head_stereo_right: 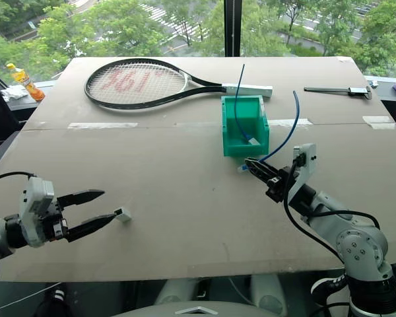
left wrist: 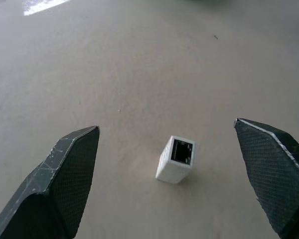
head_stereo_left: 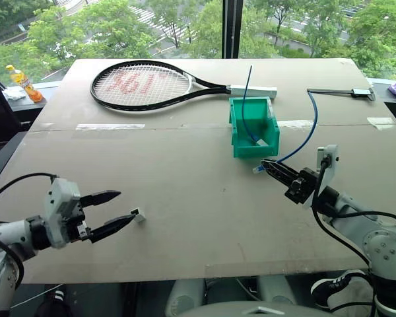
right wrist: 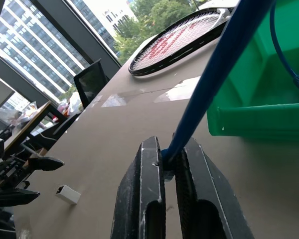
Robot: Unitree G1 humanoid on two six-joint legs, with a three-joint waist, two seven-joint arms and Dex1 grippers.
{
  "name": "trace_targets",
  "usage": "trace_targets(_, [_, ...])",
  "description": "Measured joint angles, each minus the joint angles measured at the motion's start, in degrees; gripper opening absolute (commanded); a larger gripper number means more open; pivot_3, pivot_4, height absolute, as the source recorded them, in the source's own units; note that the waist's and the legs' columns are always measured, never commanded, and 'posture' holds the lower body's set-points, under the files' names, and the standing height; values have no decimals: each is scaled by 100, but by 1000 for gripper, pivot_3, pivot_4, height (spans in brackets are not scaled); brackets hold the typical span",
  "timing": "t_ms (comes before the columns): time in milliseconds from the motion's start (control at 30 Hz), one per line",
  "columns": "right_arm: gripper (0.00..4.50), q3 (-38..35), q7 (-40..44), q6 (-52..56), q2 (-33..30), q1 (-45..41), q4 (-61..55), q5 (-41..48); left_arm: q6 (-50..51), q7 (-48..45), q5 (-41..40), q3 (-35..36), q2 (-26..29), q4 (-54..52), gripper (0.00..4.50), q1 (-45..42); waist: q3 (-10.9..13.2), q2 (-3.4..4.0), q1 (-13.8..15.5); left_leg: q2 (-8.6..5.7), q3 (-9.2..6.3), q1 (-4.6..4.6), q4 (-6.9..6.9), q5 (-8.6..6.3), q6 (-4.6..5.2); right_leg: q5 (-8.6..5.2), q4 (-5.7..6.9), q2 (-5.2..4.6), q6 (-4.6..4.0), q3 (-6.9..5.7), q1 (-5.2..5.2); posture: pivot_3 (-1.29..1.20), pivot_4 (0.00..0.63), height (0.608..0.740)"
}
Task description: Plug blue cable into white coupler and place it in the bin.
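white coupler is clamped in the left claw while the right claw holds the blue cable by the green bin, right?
Not quite. The white coupler lies free on the table between the open left claw, as the left wrist view shows. The right claw does hold the blue cable by the green bin.

A tennis racket (head_stereo_left: 145, 84) lies across the far side of the table (head_stereo_left: 185, 218), with the bin (head_stereo_left: 253, 127) just before its handle and a second cable (head_stereo_left: 248, 105) standing in the bin. The white coupler (head_stereo_left: 138, 214) sits on the near left, by the left gripper (head_stereo_left: 112, 210). Right of it, before the bin, the right gripper (head_stereo_left: 269, 166) holds the blue cable (head_stereo_left: 306, 132).
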Motion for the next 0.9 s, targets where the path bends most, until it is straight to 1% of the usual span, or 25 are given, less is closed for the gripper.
trace_targets(167, [0,65,275,93,-137,1,5,-150,-471,105,337,-283,-106,26,4423,-83,0,1,61,-2,1,0,2,0,0,1,0,-1,-1,-3,1,0,150,740])
trace_targets(333, [0,58,348,95,-169,15,0,-257,-967,146,622,-547,-225,466,4423,-278,-1,-1,44,-1,3,-1,1,0,0,0,-1,1,1,-8,-1,0,150,740])
trace_targets(567, [0,33,341,105,-173,83,-103,-265,-1527,47,861,-855,-232,1029,4423,-464,-1,0,47,-1,3,-3,1,0,0,0,-2,0,2,-11,-2,0,150,740])
trace_targets(667, [0,-29,335,110,-210,85,-160,-258,-1719,2,964,-996,-234,1196,3616,-567,-1,-1,54,-1,2,-4,2,0,1,0,-2,-1,3,-11,-2,0,150,740])
trace_targets(733, [0,-51,330,113,-226,87,-168,-255,-1770,3,978,-1062,-236,1240,2605,-642,-1,-1,53,-1,2,-3,2,0,0,0,-2,-2,3,-11,-2,0,150,740])
trace_targets(833, [0,-53,308,146,-239,101,-174,-241,-1845,-1,1011,-1187,-247,1249,1242,-727,-1,-1,48,-1,0,-5,1,0,0,1,-2,-2,1,-10,-2,0,150,740])
trace_targets(867, [0,-58,297,158,-251,114,-181,-239,-1852,-1,1013,-1210,-248,1250,694,-741,-1,-1,48,-1,0,-5,1,0,0,1,-2,-2,0,-10,-3,0,150,740])
trace_targets(900, [0,-63,289,168,-266,120,-183,-238,-1854,0,1014,-1229,-250,1251,378,-757,-1,-1,48,-1,0,-5,1,0,0,2,-2,-2,-1,-10,-3,0,150,740])
